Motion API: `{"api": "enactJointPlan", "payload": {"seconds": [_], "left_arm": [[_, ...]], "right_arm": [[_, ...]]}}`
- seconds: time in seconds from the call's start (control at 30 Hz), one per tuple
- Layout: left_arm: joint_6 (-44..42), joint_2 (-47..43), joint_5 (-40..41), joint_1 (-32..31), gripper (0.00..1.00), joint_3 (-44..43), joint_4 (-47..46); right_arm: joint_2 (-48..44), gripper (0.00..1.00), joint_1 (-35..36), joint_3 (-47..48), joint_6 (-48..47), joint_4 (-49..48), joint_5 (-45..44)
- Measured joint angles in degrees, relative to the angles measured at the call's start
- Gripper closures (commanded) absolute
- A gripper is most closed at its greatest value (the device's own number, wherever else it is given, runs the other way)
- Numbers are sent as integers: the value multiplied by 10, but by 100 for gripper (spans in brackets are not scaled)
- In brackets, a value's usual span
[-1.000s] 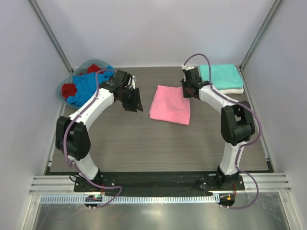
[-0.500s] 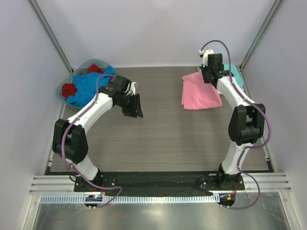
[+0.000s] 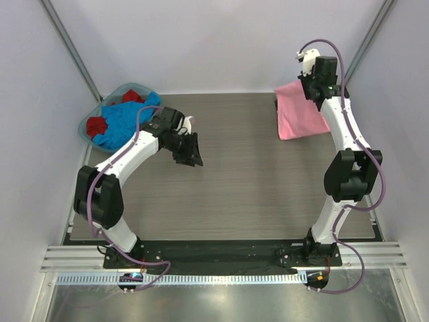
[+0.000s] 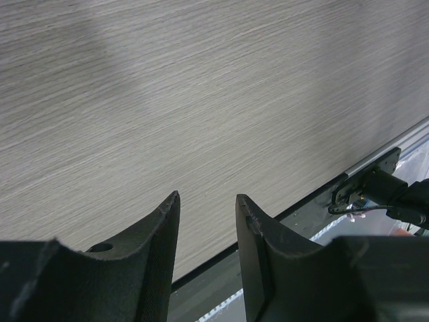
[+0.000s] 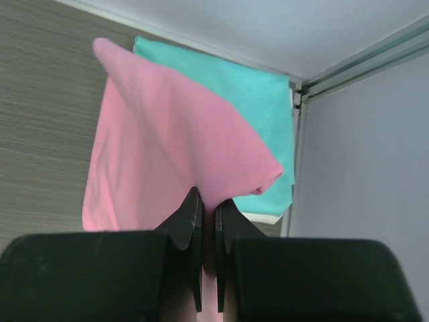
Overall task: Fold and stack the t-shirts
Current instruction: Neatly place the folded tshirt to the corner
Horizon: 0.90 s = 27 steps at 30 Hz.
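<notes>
Cloth is clamped between the jaws of the right gripper (image 5: pixel 208 201): they are clenched on one edge of the pink t-shirt (image 5: pixel 167 147), which hangs from them as a folded sheet, its long side running down toward the table (image 3: pixel 234 188). Beyond the fingertips, in the far right corner, lies the folded teal t-shirt (image 5: pixel 268 121), on top of a white t-shirt (image 5: pixel 263 218) that shows only as a sliver. In the wrist view the pink one hangs in front of the left part of that stack; whether its lower hem touches cloth or table I cannot tell. As I judge it, stacking calls for a move toward the corner and then a lowering, so the pink lies lengthwise along the teal. The right arm is the one placed for that. The left gripper (image 4: pixel 206 201) stands released and empty over bare wood, well apart, nearer the basket (image 3: pixel 90 124) holding a blue t-shirt (image 3: pixel 124 121) and a red t-shirt (image 3: pixel 97 126).
</notes>
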<state>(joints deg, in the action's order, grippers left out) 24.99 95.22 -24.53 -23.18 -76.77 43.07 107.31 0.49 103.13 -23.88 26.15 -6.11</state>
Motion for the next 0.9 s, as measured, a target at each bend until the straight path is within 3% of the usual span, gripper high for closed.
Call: {"api": "enactJointPlan", "payload": {"seconds": [0.3, 0.8, 0.87, 0.9], "left_arm": [[0, 7, -6, 0, 59, 0, 0], [0, 24, -9, 0, 59, 0, 0], [0, 27, -9, 0, 60, 0, 0], [0, 28, -10, 0, 59, 0, 0]], "right_arm": [[77, 99, -49, 131, -28, 14, 34], [316, 99, -104, 344, -31, 18, 59], [330, 93, -110, 354, -30, 12, 65], [337, 82, -112, 359, -29, 9, 65]]}}
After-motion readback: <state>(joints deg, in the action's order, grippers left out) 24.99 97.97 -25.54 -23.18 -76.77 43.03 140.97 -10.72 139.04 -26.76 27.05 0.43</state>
